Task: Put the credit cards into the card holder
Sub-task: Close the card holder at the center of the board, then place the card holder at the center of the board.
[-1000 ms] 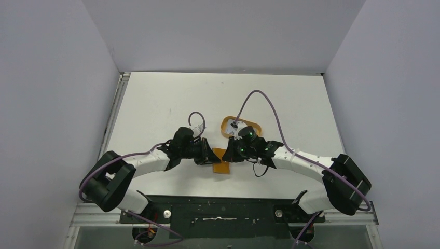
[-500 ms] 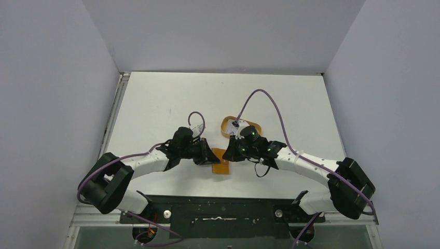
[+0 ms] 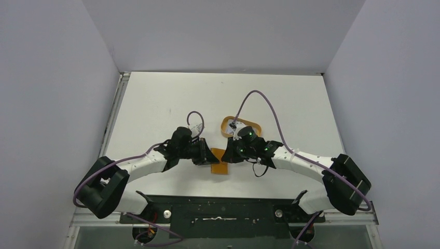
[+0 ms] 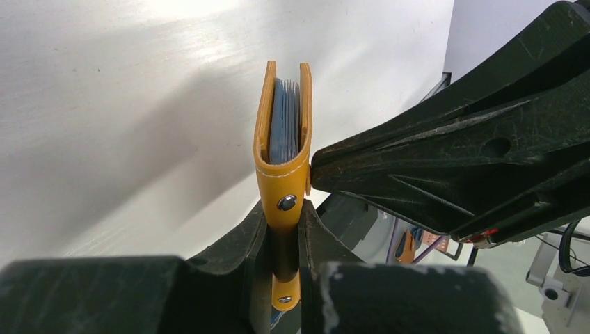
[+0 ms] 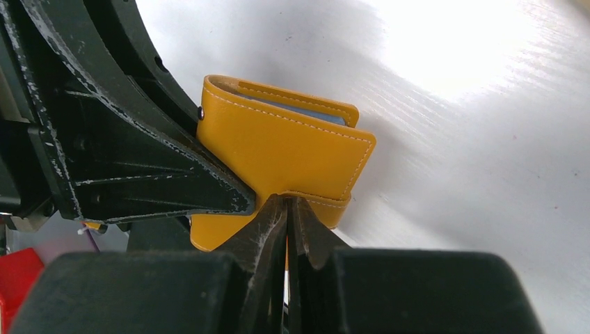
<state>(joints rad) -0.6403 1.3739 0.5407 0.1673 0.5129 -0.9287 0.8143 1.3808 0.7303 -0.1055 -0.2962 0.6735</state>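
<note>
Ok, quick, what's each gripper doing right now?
Left gripper: closed on the card holder, clamping its snap end.
Right gripper: closed, nothing visibly held; its tips touch the card holder's side.

Reaching inward with both arms from the table's (image 3: 155, 104) near edge. Pinching the card holder (image 4: 282, 125) in the left gripper (image 4: 284, 209); touching it with the right gripper (image 5: 286, 203), fingers together.

Top view overhead, far — 2 wrist views close, opposed, share card holder (image 4: 282, 184).
</note>
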